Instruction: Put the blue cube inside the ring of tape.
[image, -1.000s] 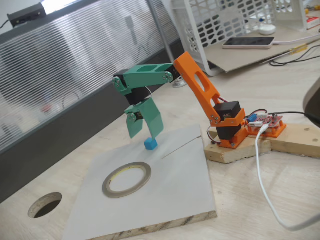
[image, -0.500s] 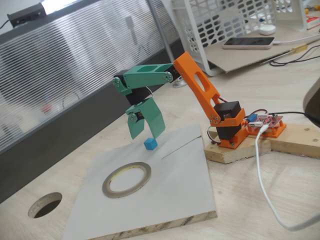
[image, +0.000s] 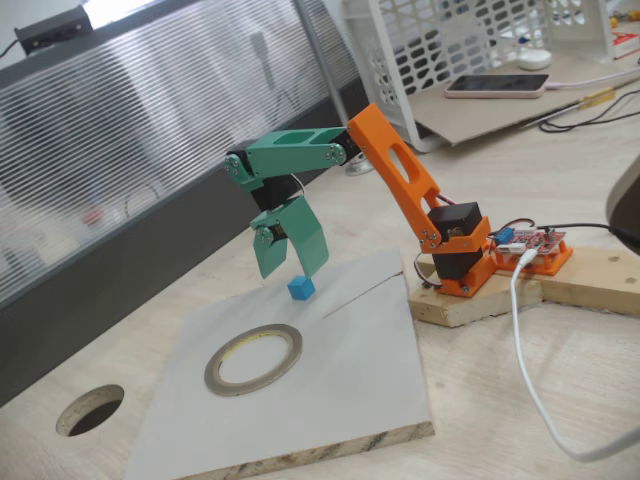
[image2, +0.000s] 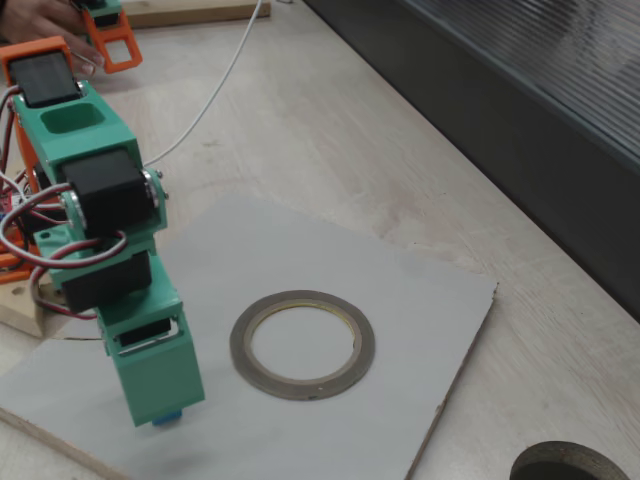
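The blue cube (image: 301, 288) rests on the grey board (image: 340, 380), well apart from the ring of tape (image: 212, 374), which lies flat toward the board's front left. My green gripper (image: 290, 270) hangs just above the cube, jaws pointing down and open, with the cube below the gap and nearer the right jaw. In the other fixed view the gripper (image2: 160, 405) hides most of the cube (image2: 167, 417), and only a blue sliver peeks out beneath it. There the ring of tape (image2: 240, 345) lies to the gripper's right with nothing in its centre.
A dark round hole (image: 90, 408) is cut in the table left of the board, and also shows as the hole (image2: 570, 465). The arm's orange base sits on a wooden block (image: 470, 300) with a white cable (image: 525, 370). A white basket (image: 440, 50) stands behind.
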